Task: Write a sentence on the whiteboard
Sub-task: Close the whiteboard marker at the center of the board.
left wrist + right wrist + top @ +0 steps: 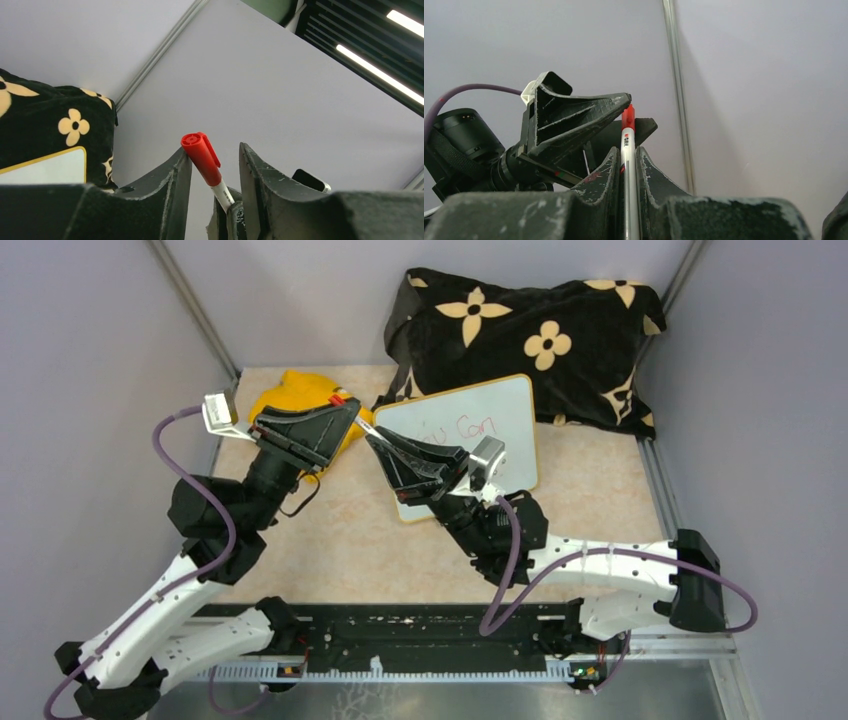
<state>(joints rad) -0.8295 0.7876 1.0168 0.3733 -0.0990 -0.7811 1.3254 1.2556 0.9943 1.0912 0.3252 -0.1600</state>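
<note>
The whiteboard leans tilted against a pillow, and its corner shows in the left wrist view. Of the sentence, red letters reading "Can" show; left of them "ou" shows just above my right gripper. My right gripper is shut on a white marker with a red cap. The capped end sits between the fingers of my left gripper. The cap leans on one finger with a gap to the other, so these jaws stand open.
A black pillow with cream flowers fills the back right behind the board. A yellow cloth lies at the back left under my left gripper. Grey walls close in the left, back and right.
</note>
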